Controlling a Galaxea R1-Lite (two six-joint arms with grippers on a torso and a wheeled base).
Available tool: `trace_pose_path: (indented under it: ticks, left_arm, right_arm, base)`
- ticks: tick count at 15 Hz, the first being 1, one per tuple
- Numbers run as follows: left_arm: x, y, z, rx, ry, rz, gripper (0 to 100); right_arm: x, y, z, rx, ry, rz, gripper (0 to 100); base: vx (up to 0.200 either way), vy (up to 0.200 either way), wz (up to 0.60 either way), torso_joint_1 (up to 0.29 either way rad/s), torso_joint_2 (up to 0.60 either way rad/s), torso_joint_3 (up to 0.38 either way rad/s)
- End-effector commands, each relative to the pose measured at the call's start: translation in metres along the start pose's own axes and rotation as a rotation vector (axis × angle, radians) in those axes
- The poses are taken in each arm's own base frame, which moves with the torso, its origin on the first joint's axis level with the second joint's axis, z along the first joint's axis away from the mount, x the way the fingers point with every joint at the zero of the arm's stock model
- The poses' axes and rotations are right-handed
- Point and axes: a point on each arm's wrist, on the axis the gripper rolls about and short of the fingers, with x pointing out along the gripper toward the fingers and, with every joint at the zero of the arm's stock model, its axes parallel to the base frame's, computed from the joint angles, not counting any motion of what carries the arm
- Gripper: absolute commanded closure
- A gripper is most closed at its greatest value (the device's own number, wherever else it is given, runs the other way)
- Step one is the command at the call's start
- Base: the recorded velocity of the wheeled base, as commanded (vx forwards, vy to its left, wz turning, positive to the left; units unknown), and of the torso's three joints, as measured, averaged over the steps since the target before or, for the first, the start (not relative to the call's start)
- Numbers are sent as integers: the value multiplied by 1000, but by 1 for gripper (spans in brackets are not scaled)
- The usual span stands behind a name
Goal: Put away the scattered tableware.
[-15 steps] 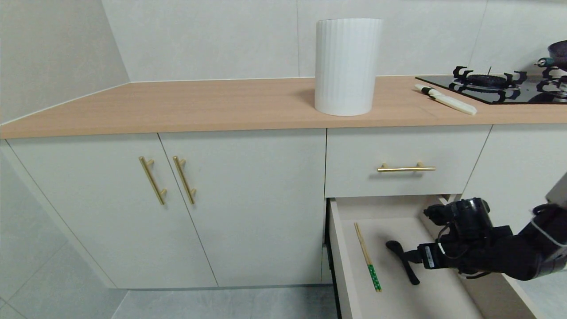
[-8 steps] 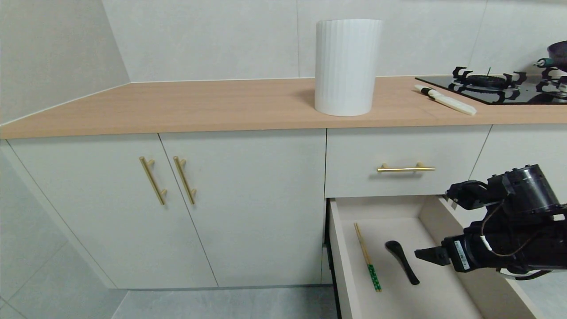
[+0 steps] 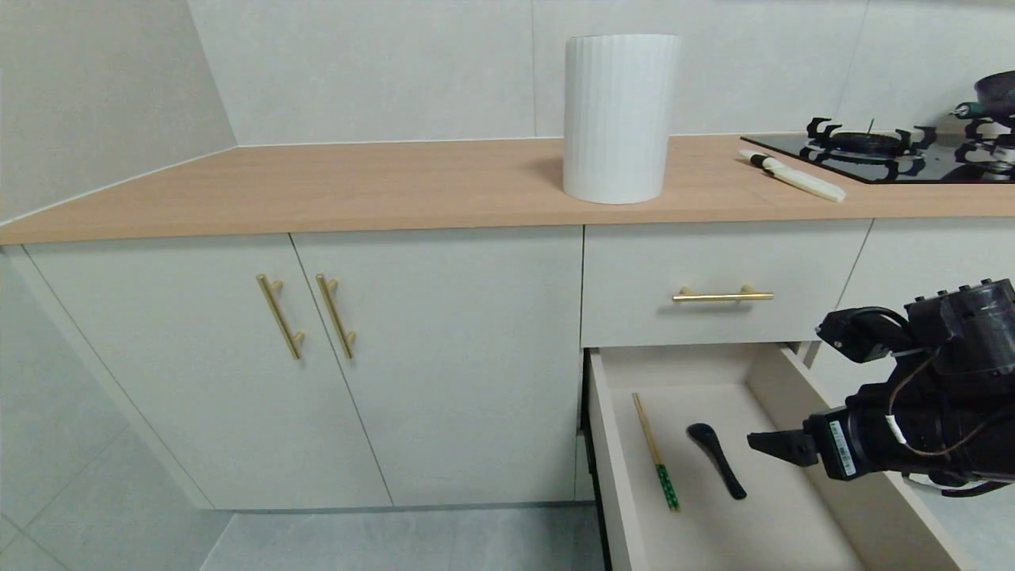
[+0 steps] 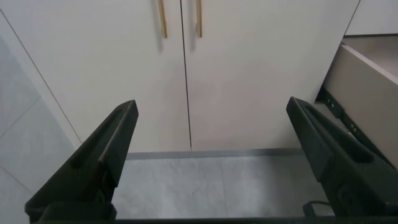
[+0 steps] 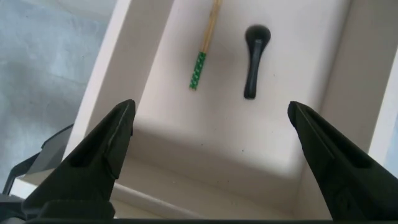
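Judging from the layout, the placing step is complete. The right gripper [image 5: 209, 106] hangs over the open drawer [image 3: 603, 428] with its jaws spread wide and holding nothing. The black spoon [image 5: 254, 59] and the chopsticks [image 5: 205, 46] lie flat on the drawer floor, below and ahead of the jaws, near each other but apart. A white knife-like utensil [image 3: 789, 176] lies on the countertop [image 3: 396, 186], well above the jaws and just beside the gas hob [image 3: 872, 147]. The next move is to back away to the front of the drawer, probably to shut it. The drawer's side wall stands close beside the jaws. The left gripper [image 4: 211, 102] is also open and holds nothing. It faces the cabinet doors [image 4: 186, 62], with open floor below the jaws.
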Motion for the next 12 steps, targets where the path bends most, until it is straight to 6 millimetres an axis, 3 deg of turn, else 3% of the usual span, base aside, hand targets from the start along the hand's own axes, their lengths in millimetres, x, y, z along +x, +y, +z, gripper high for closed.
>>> trace_pose_path:
  ticks: [1, 5, 12]
  left_arm:
    - [0, 0, 0, 0, 2, 1, 0]
    - [0, 0, 0, 2, 2, -1, 0]
    - [0, 0, 0, 2, 2, 1, 0]
  right_arm:
    - [-1, 0, -1, -11, 1, 4, 0]
    - [-6, 1, -8, -46, 54, 6, 0]
    - [-2, 14, -31, -160, 290, 92, 0]
  base:
    - [-200, 0, 0, -2, 2, 2]
    - [-200, 0, 0, 1, 4, 4]
    - [0, 0, 0, 0, 0, 0]
